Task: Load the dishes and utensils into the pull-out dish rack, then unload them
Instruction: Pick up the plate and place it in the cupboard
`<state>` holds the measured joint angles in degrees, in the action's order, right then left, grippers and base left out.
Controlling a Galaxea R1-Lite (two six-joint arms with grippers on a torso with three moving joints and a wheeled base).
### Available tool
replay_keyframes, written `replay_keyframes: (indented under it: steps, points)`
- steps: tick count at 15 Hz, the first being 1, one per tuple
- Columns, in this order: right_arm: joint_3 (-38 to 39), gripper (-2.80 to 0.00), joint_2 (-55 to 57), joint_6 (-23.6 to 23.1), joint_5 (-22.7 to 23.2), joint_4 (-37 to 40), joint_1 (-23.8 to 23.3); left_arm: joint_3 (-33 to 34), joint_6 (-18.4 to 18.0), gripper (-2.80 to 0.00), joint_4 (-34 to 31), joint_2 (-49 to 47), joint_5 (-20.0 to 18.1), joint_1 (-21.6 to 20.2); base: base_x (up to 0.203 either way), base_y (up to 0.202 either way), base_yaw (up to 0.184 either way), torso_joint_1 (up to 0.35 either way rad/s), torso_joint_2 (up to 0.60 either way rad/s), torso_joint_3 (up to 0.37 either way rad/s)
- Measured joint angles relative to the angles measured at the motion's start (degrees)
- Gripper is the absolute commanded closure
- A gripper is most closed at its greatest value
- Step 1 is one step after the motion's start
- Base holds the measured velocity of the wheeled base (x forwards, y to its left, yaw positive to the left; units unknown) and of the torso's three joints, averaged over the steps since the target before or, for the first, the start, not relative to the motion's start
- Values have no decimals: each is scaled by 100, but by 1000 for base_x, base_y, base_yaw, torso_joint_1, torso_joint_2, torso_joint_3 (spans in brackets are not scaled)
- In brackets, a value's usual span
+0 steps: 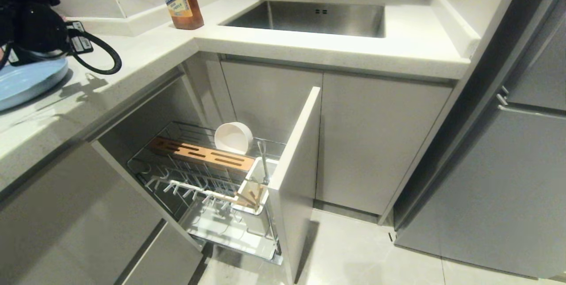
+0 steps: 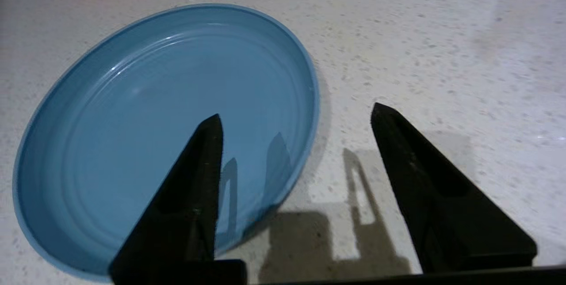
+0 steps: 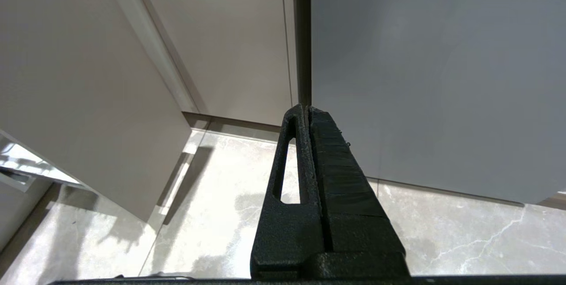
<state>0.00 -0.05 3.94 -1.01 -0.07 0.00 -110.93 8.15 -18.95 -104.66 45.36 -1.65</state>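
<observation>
Unloading: plate [image 2: 146, 134] flat on counter [image 2: 442, 46], left gripper [image 2: 294, 119] fingers apart above rim; bowl [image 1: 233, 137] next; right gripper [image 3: 308, 112] fingers together.

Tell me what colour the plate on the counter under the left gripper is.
Light blue, plain. The plate shows best in the left wrist view.

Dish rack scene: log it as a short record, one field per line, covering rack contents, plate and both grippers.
rack: pulled out of the cabinet
bowl: cream-white, on edge in the rack
utensil cup: holds spoon and chopsticks
plate: light-blue, flat on the counter
left gripper: open, above the plate's rim
right gripper: shut, parked low by the cabinets, over the floor
</observation>
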Motion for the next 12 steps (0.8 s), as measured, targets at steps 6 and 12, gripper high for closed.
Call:
replay_keyframes:
  steps: [6,12]
  points:
    - [0,0,0,-1,0,0,0,0,-332,-280,17,-286,-5,-298,0,0,0,0,0,0]
    - [0,0,0,0,1,0,0,0,-432,-280,0,-426,-94,-410,0,0,0,0,0,0]
